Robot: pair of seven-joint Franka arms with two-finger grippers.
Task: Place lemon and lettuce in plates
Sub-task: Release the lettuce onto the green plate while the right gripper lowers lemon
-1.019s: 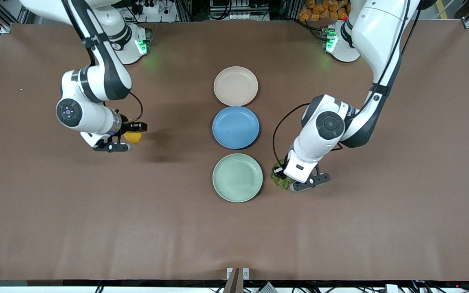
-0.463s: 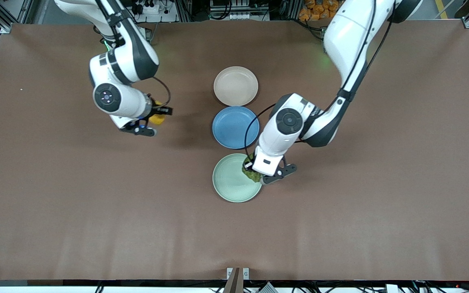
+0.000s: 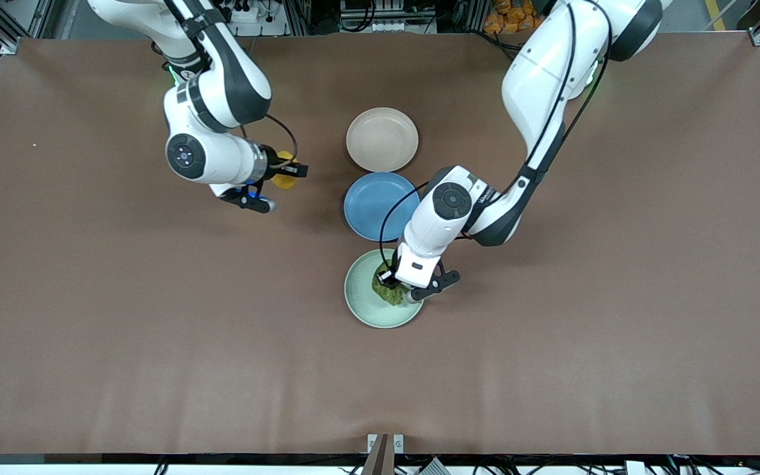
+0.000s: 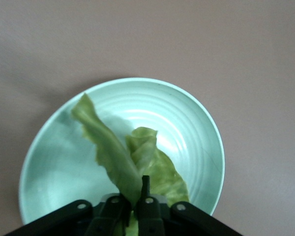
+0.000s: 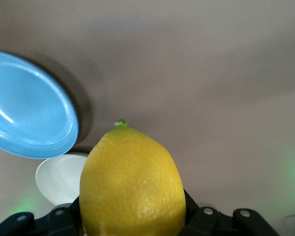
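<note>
My left gripper [image 3: 394, 288] is shut on the green lettuce [image 3: 386, 290] and holds it over the mint green plate [image 3: 363, 307]. In the left wrist view the lettuce [image 4: 123, 157] hangs from my left gripper [image 4: 135, 206] above that plate [image 4: 196, 128]. My right gripper [image 3: 278, 181] is shut on the yellow lemon [image 3: 284, 178] over bare table, toward the right arm's end from the plates. In the right wrist view the lemon [image 5: 132, 182] fills my right gripper [image 5: 132, 216]. The beige-pink plate [image 3: 382, 139] stands farthest from the front camera and also shows in the right wrist view [image 5: 59, 177].
A blue plate [image 3: 373, 206] lies between the beige-pink and mint green plates; it shows in the right wrist view [image 5: 29, 118] too. The brown table [image 3: 123, 330] stretches wide on both sides of the plate row.
My left gripper carried the lettuce from beside the mint green plate to over it. My right gripper carried the lemon toward the plates and away from the front camera.
</note>
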